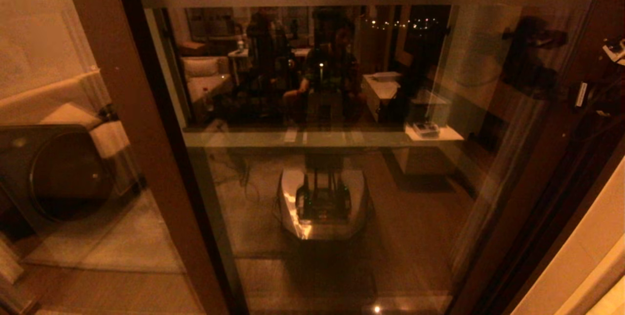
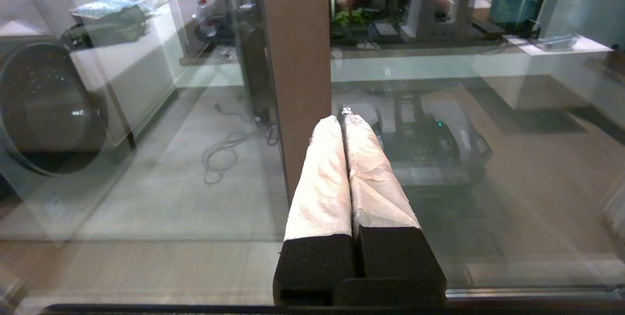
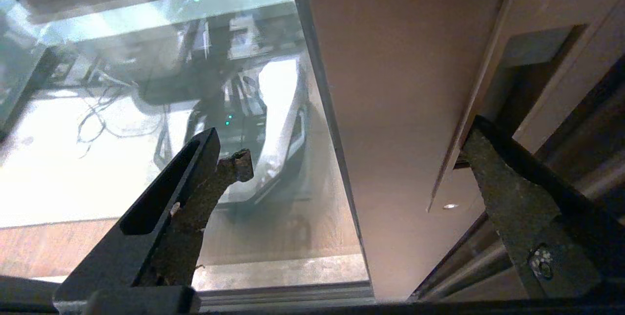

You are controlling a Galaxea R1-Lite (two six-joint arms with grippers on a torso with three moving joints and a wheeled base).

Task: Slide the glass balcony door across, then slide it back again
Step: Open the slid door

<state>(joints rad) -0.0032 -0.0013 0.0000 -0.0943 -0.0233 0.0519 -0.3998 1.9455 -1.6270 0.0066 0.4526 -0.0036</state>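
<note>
The right tool is hanging spread across the glass door's brown frame; the left tool is sitting pressed together.

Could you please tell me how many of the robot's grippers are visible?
2: the left gripper, shut, in the left wrist view; the right gripper, open, by the glass balcony door's brown stile.

The glass balcony door had a brown frame and a frosted top band bearing dark characters. The left end effector wore white wrapping over black bases.
</note>
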